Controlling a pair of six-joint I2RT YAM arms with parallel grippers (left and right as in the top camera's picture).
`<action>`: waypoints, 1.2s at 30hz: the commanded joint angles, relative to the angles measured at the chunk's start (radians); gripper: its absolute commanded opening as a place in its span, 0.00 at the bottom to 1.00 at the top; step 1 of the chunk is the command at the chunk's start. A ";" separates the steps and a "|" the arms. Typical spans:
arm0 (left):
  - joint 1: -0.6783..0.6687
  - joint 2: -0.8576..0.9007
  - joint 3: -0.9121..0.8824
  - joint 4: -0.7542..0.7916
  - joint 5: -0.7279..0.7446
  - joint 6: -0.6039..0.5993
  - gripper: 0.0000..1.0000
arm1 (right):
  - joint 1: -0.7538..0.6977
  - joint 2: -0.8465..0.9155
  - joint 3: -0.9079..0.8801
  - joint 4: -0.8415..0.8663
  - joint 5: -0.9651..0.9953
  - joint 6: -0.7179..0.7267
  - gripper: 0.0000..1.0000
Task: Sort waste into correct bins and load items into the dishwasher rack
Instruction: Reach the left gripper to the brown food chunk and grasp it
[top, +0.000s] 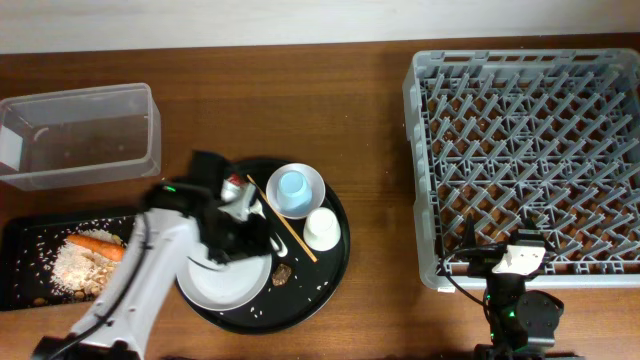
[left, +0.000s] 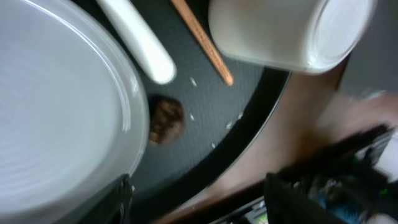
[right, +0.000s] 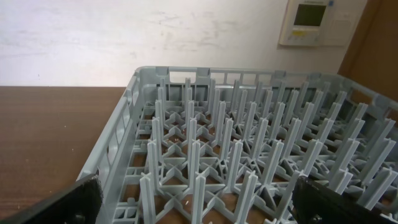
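White plate (top: 228, 275) is seated on the near-left part of the round black tray (top: 335, 262), with a brown scrap (left: 166, 121) just beside its rim. Left gripper (left: 202, 202) is positioned over the plate edge, jaws spread, nothing gripped. Right gripper (right: 199, 208) is spread wide and empty, facing the dishwasher rack (top: 520, 150).

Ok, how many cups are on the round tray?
2: a blue cup in the bowl, and a white cup just beside it. The left arm could hide more.
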 joint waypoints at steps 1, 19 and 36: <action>-0.156 -0.008 -0.118 0.124 -0.031 -0.142 0.63 | -0.006 -0.006 -0.005 -0.007 0.002 0.001 0.99; -0.480 0.118 -0.127 0.250 -0.472 -0.185 0.55 | -0.006 -0.006 -0.005 -0.007 0.002 0.001 0.99; -0.481 0.175 -0.127 0.259 -0.551 -0.170 0.50 | -0.006 -0.006 -0.005 -0.007 0.002 0.001 0.99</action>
